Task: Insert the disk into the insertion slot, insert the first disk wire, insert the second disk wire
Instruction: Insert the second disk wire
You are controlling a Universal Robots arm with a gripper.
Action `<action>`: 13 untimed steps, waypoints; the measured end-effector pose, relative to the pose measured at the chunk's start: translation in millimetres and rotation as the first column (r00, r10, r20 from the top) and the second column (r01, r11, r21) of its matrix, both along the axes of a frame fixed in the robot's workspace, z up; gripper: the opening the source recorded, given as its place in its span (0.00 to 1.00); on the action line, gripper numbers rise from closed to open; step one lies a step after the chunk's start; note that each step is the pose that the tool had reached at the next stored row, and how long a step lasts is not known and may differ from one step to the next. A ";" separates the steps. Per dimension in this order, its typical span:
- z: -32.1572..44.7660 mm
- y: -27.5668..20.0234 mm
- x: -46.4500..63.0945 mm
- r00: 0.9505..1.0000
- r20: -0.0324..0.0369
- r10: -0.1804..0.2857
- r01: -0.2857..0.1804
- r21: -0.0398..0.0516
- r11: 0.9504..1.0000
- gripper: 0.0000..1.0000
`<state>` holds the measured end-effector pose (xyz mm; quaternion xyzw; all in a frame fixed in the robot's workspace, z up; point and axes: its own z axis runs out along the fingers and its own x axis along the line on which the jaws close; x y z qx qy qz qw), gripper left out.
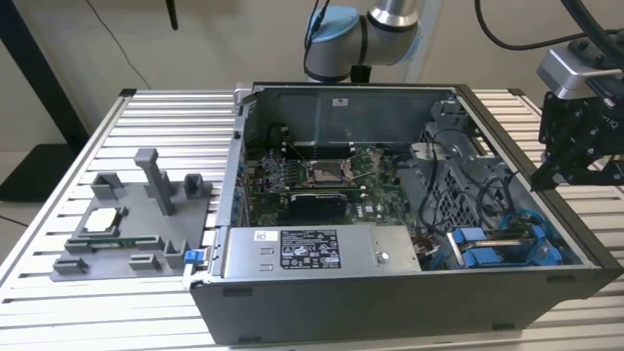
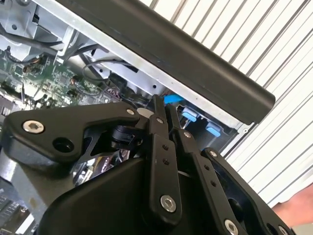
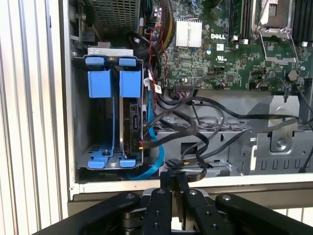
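Seeing the disk (image 3: 133, 122) already seated in the insertion slot (image 3: 80, 122), I'd say you're on wires, so your empty pressed-together claw (image 3: 178, 180) needs a careful drop among the cables (image 3: 154, 147).

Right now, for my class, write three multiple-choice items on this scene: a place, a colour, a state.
1. Where is the gripper? A) by the case wall at the exterior view's right B) over the power supply C) over the socket
2. What colour is the carrier around the disk? A) red B) blue C) green
3. How is the disk? A) held by the gripper B) lying on the table C) seated in the insertion slot
Answers: 1 A, it hangs at that wall; 2 B, blue tabs show; 3 C, it stands in that slot.
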<state>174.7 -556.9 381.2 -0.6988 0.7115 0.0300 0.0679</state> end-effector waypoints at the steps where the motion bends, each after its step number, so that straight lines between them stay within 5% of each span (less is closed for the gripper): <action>1: 0.4 0.1 -1.4 1.000 0.000 0.000 0.000 0.000 1.000 0.00; 13: 5.9 0.5 -20.1 1.000 0.000 0.000 0.000 0.000 1.000 0.00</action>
